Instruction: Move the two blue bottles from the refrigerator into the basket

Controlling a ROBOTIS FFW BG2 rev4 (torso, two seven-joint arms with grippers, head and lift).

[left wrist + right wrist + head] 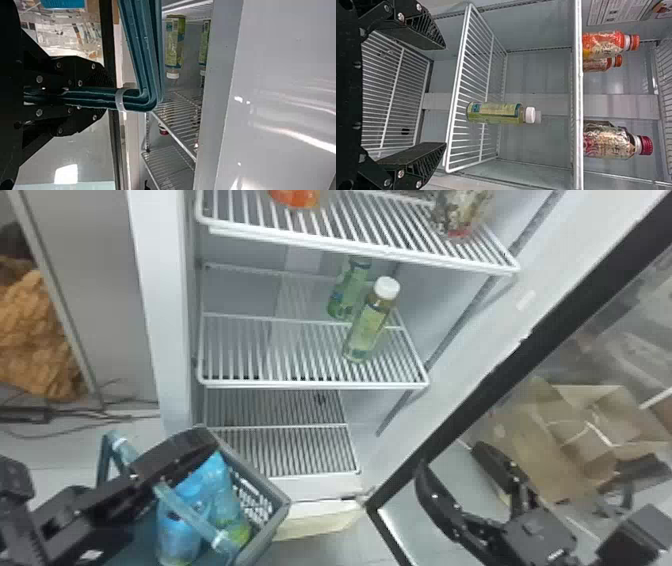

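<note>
Left hand (200, 446) clamped on basket handle (190, 515) — right hand (452, 459) gaping, pointed into refrigerator (162, 300) — green bottle (367, 327) ahead.

"What's blocked?"
"Head view: my left gripper (200, 450) and the handle (192, 517) cover parts of the blue bottles (175, 535). Basket (267, 487) cropped on its near side."
"Fridge?"
"Far green bottle's (341, 301) cap is behind the upper shelf (350, 247). Right wrist view: near green bottle (496, 113) hides most of it. Orange bottle (297, 197), top shelf, cropped in head view."
</note>
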